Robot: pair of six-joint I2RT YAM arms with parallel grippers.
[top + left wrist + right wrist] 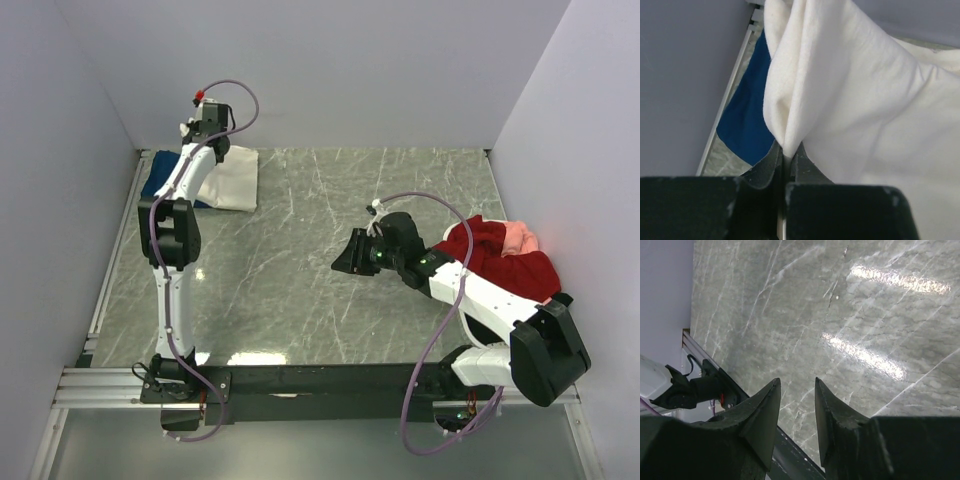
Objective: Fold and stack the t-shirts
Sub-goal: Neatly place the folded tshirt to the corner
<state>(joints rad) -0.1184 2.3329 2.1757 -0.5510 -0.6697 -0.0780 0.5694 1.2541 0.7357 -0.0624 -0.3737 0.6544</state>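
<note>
A cream-white t-shirt (232,178) lies folded at the table's back left corner, on top of a dark blue t-shirt (160,176). My left gripper (203,135) is shut on a fold of the cream-white t-shirt (850,90), with the blue t-shirt (747,110) showing beneath it. A heap of red t-shirt (500,258) and pink t-shirt (518,236) sits at the right wall. My right gripper (350,260) is open and empty, held above the bare table (840,315) left of the heap.
The grey marble table (300,270) is walled on the left, back and right. A metal rail (110,280) runs along its left edge. A black bar (320,380) with the arm bases spans the near edge.
</note>
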